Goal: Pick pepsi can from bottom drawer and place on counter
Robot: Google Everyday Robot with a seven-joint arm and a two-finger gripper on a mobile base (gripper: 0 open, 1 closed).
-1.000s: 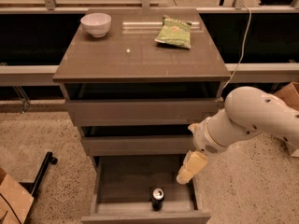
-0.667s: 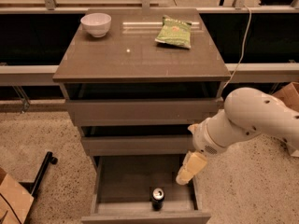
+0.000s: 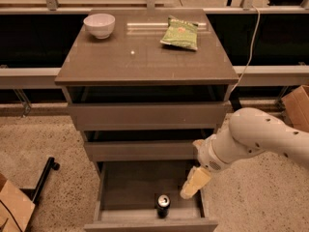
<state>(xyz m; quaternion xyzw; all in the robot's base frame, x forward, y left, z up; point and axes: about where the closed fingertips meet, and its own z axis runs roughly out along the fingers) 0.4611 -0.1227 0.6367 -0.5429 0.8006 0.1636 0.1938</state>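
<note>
The pepsi can (image 3: 163,205) stands upright in the open bottom drawer (image 3: 150,219), near its front panel, silver top showing. The gripper (image 3: 194,183) hangs on the white arm over the drawer's right side, a little above and to the right of the can, not touching it. The counter (image 3: 145,57) is the grey-brown top of the cabinet, well above the gripper.
A white bowl (image 3: 99,25) sits at the counter's back left and a green snack bag (image 3: 180,33) at its back right. Two upper drawers stand slightly out. A black stand (image 3: 42,178) and cardboard (image 3: 13,208) lie at the floor's left; a box (image 3: 297,105) at the right.
</note>
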